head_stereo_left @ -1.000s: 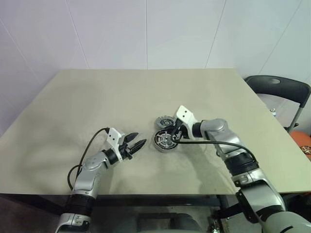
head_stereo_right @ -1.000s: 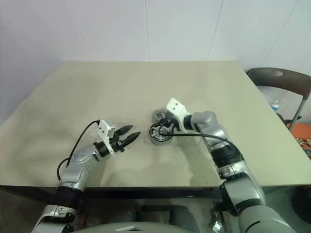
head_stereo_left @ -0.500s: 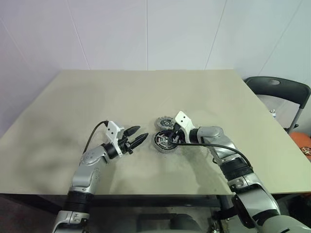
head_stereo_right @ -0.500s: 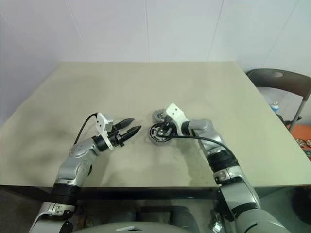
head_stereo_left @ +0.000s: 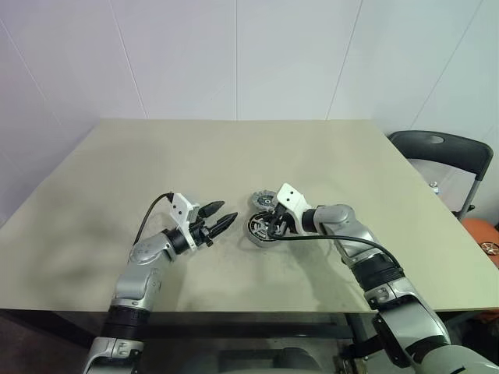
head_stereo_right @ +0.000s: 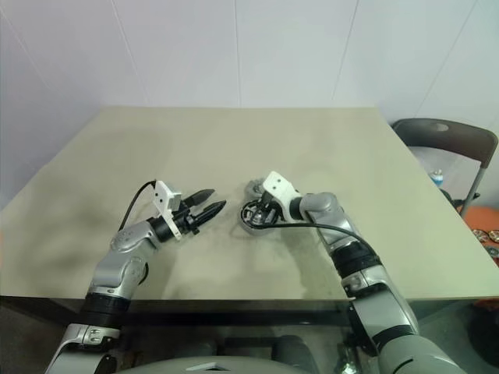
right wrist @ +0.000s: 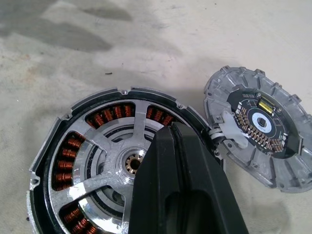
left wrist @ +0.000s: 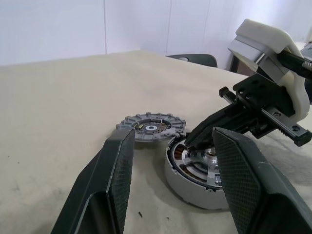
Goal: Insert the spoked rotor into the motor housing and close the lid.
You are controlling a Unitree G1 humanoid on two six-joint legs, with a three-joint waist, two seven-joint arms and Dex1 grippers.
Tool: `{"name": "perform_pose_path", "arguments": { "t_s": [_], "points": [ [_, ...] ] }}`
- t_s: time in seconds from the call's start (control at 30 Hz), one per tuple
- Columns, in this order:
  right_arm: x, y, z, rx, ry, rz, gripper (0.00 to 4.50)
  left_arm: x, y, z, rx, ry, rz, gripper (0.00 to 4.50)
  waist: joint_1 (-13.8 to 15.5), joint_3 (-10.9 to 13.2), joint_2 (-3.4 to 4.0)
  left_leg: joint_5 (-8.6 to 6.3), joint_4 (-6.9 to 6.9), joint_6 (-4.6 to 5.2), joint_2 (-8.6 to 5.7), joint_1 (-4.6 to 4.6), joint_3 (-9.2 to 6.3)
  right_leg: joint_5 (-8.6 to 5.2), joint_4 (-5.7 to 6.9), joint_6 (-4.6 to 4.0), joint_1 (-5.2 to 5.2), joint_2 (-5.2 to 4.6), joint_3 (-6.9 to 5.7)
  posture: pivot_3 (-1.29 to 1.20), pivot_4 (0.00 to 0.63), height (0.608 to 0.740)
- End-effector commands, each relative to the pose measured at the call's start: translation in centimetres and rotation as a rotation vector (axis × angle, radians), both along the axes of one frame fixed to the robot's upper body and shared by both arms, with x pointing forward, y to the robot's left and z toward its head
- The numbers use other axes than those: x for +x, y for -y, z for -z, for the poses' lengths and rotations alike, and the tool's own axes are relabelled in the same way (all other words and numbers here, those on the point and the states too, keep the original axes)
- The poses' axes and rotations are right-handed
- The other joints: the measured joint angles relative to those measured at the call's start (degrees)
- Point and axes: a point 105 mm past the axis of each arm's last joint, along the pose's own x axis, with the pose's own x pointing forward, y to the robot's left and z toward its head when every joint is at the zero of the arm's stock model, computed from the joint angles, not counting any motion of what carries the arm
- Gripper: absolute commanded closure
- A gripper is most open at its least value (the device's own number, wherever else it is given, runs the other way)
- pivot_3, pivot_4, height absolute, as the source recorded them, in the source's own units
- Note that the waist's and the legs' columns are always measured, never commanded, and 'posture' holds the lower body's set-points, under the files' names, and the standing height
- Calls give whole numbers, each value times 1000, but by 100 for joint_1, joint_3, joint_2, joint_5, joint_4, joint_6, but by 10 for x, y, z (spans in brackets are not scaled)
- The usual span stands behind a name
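Note:
The motor housing (right wrist: 68, 168), a dark ring with copper windings, rests mid-table (head_stereo_left: 260, 231). Inside it lies the spoked rotor (right wrist: 105, 146), silvery with a small brass hub. My right gripper (head_stereo_left: 274, 224) is shut and empty, its tips (right wrist: 168, 131) down over the rotor beside the hub. The lid (right wrist: 258, 126), a grey ribbed disc with a circuit board, lies flat against the housing's far side (head_stereo_left: 262, 202). My left gripper (head_stereo_left: 226, 212) hovers open and empty a short way left of the housing, pointing at it; its fingers (left wrist: 119, 165) frame the housing (left wrist: 192, 178) and lid (left wrist: 152, 127).
The beige table (head_stereo_left: 234, 148) is bare around the parts. A black chair (head_stereo_left: 444, 148) stands past the table's right edge. A black cable (head_stereo_left: 335, 236) runs along my right forearm.
My right gripper has sunk toward the rotor, staying shut. My left gripper has risen slightly, still open. The head camera has shifted a little.

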Motion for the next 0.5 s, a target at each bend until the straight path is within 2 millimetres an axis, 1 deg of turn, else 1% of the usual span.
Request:
{"name": "perform_pose_path", "arguments": {
  "t_s": [0.03,0.1,0.17,0.27,0.33,0.37,0.43,0.47,0.5],
  "points": [
    [-10,-3,4,98,-101,-7,4475,1,2,-12,-5,47,19,1806,0,2,2,0,0,0,0,-3,0,0,0,0,-2,-2,1,0,0,740],
    [-12,-8,-12,155,-92,-53,4475,0,3,-12,-6,45,28,1806,-2,4,4,0,-1,0,0,-17,0,0,0,0,-15,-5,2,0,0,740],
    [-13,-6,-22,148,-75,-92,4475,-2,2,-12,-2,40,40,1806,-7,4,5,0,-9,0,0,-39,1,2,1,1,-42,-7,3,0,0,740],
    [-18,-1,-28,81,-55,-156,4475,-7,3,-11,14,33,77,1806,-15,6,9,2,-8,-3,0,-123,2,12,11,17,-131,-7,4,0,0,740],
    [-21,4,-30,3,-30,-202,4475,-11,3,-12,31,47,97,1806,-15,7,11,1,-18,-2,0,-134,2,12,9,16,-147,-7,4,0,0,740],
    [-21,5,-32,-28,-13,-216,4500,-13,2,-11,39,50,105,1446,-11,8,12,1,-20,-2,0,-142,3,11,8,16,-155,-8,4,0,0,740],
    [-17,5,-42,-56,36,-221,4500,-16,0,-8,54,41,119,984,-11,9,13,1,-19,-2,0,-160,3,11,3,15,-169,-11,3,0,0,740],
    [-16,3,-47,-58,54,-225,4500,-18,-1,-7,57,31,126,604,-14,9,13,1,-17,-2,0,-164,4,11,4,14,-174,-13,3,0,0,740],
    [-15,1,-52,-64,72,-235,4500,-20,-2,-4,67,20,137,348,-15,10,15,1,-15,-3,0,-164,5,10,4,13,-174,-13,3,0,0,740]
  ]
}}
